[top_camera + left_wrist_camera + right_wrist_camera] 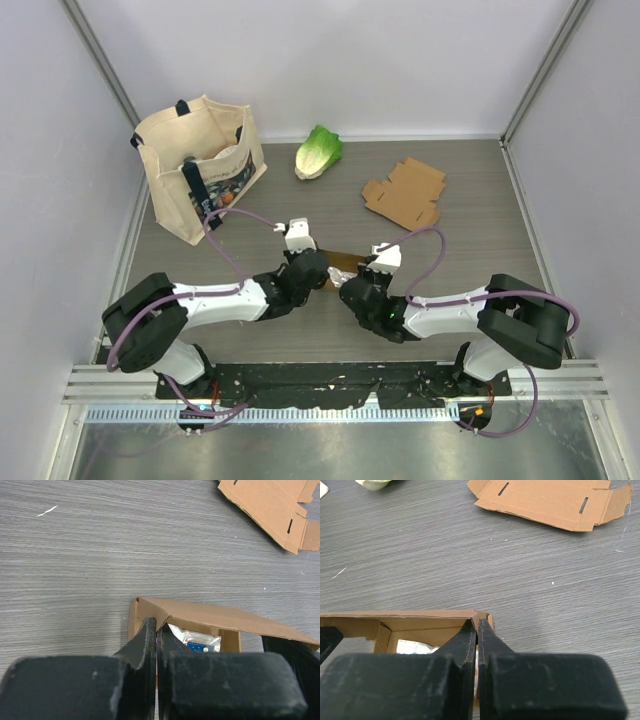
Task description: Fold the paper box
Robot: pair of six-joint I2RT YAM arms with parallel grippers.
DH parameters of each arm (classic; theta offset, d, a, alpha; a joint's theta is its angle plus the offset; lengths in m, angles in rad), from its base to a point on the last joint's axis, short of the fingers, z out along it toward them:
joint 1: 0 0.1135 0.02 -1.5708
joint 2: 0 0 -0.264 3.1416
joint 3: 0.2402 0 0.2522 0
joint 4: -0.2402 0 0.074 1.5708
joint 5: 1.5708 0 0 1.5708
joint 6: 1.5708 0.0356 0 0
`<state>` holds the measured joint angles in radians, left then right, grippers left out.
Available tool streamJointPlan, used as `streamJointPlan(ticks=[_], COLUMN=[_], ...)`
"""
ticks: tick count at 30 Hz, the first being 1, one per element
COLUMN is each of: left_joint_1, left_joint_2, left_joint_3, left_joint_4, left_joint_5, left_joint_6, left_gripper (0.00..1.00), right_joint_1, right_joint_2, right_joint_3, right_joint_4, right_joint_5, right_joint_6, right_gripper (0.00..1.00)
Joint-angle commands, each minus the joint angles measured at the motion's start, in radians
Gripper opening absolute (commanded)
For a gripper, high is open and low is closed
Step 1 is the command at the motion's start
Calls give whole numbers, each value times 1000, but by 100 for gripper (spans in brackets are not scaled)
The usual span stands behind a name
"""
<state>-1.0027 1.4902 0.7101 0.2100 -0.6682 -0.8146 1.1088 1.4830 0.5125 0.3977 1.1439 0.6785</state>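
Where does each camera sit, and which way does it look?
Top external: above, behind the arms, looking down at the table; both arms show, left gripper and right gripper meeting at the open box.
Left wrist: on the left arm, facing along its closed fingers pinching the box's wall.
Right wrist: on the right arm; its closed fingers pinch the other end.
Both wrist views share the box and flat cardboard.

A robotics lab's test cell: plain white walls [330, 60] and aluminium posts [100, 55] enclose a grey wood-grain surface [470, 250]. A cabled left arm [215, 300] and right arm [450, 318] are bolted to a metal rail [340, 385]. Mismatched props lie about: tote bag [200, 160], lettuce [318, 152], cardboard box [340, 262].
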Motion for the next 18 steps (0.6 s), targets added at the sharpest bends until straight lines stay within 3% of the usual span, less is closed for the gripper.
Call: streamJointPlan(ticks=[1, 10, 18], left_joint_1=[-16, -48, -59], left_joint_2=[53, 88, 90], left_joint_3=[3, 32, -61], left_joint_4=[-61, -95, -28], left_joint_5=[30, -14, -30], left_joint_6=[-38, -41, 37], left_gripper=[0, 0, 0], right_joint_1=[0, 5, 5], right_joint_2=[-23, -21, -58], right_joint_3=[-12, -20, -77], right_joint_4=[55, 49, 99], right_joint_5=[42, 45, 31], right_joint_6=[-4, 4, -20], right_gripper=[0, 0, 0])
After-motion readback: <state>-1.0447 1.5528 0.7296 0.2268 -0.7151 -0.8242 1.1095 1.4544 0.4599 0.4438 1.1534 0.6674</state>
